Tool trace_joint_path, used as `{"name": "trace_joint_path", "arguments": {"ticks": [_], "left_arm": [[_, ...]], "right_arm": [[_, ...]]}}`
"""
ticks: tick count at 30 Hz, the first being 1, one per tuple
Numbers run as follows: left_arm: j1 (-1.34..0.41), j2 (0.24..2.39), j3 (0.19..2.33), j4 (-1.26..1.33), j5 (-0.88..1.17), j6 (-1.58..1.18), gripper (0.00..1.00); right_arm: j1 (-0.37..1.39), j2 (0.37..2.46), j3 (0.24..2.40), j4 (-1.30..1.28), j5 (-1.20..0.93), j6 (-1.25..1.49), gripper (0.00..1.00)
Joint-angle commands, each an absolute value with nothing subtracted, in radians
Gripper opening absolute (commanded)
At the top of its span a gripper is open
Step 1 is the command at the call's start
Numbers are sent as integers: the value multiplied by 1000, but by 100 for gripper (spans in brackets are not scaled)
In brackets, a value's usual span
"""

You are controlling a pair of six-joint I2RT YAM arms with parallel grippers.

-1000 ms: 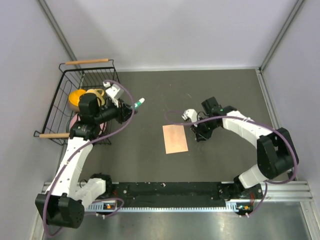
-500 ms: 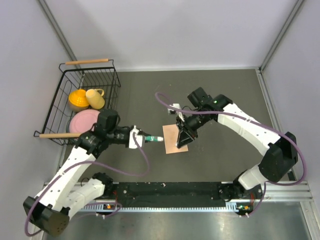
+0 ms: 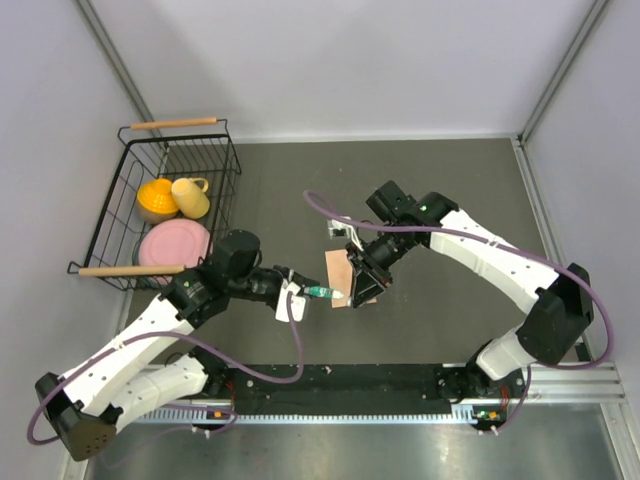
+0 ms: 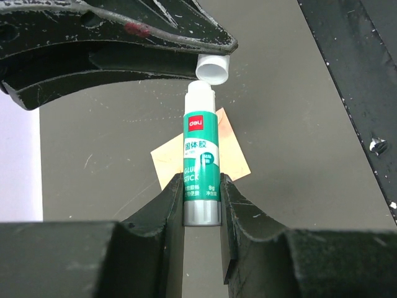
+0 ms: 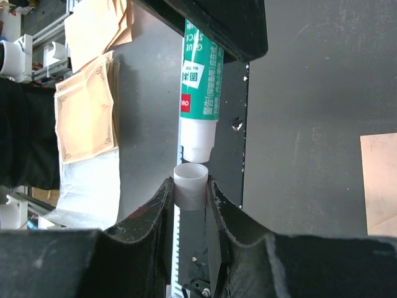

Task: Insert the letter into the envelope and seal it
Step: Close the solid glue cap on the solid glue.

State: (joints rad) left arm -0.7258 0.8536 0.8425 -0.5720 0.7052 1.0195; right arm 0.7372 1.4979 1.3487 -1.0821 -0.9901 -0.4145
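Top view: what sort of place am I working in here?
Likely a lab test cell, not a real office: a dark table boxed in by plain grey panels, a mounting rail at its near edge, and a wire basket of dishes.

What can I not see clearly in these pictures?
Envelope: top view, the right gripper covers much of it, so its flap is hidden.
Envelope again: right wrist view, the right edge cuts it off.
Glue stick, smallest print: left wrist view, too small to read.
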Motion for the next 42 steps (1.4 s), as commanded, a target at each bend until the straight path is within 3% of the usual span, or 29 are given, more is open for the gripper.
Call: {"name": "trace_joint_path", "arguments": {"ticks": [1, 42], "left_arm": [[-750, 848, 862, -509, 673, 999, 0], [-779, 841, 810, -495, 690, 911, 0]], "right_arm": [[759, 1500, 1410, -1078, -1023, -419, 0], [707, 1491, 1401, -1045, -1097, -383, 0]]}}
